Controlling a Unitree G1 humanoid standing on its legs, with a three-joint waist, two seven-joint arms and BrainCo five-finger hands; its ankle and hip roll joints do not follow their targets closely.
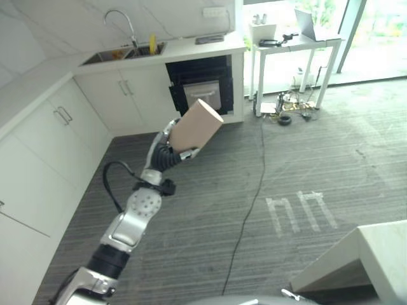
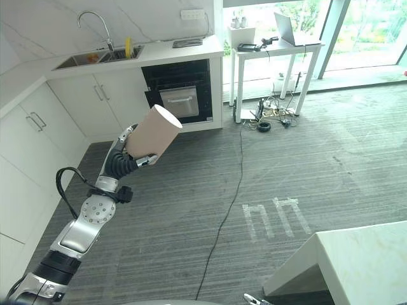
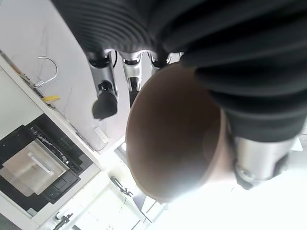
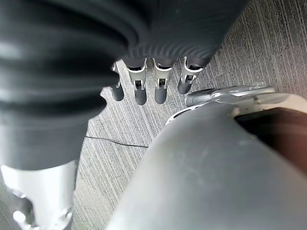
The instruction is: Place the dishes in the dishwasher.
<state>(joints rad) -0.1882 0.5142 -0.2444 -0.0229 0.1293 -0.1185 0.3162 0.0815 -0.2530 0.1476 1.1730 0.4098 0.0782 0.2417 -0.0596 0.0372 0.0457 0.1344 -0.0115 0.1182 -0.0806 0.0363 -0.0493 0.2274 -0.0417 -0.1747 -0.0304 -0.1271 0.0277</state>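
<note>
The left hand [image 2: 127, 152] is raised over the grey carpeted floor [image 2: 331, 159], its fingers and thumb curled round a tan cup [image 2: 152, 132]. The cup is a plain tapered tumbler held in the air, well apart from any surface. Its long axis is tilted: the flat closed base, which is the wider-looking end in the head views, points up and away from the robot toward the kitchen units, while the other end sits in the hand. In the left wrist view the cup [image 3: 172, 139] shows its round brown end close up, with fingers [image 3: 104, 91] along one side and the thumb against the other.

No writing can be read on the cup. On the carpet near the robot there are pale tape marks [image 2: 275, 217] shaped like two squared arches; they spell no clear word.

Beyond the cup stands a run of white cabinets [image 2: 114, 95] under a white counter with a sink [image 2: 95, 58] and a curved tap [image 2: 95, 24]. A black built-in appliance [image 2: 181, 92] with a steel-fronted door sits in the cabinets, its door shut. Beside it is a white desk [image 2: 273, 51] carrying a laptop [image 2: 286, 28], with a tangle of cables [image 2: 270, 114] on the floor beneath. A pale stone-topped counter corner [image 2: 356, 260] shows near the robot's right.

The right hand [image 4: 148, 86] shows in the right wrist view, hanging over the carpet with its fingers loosely straight and holding nothing.
</note>
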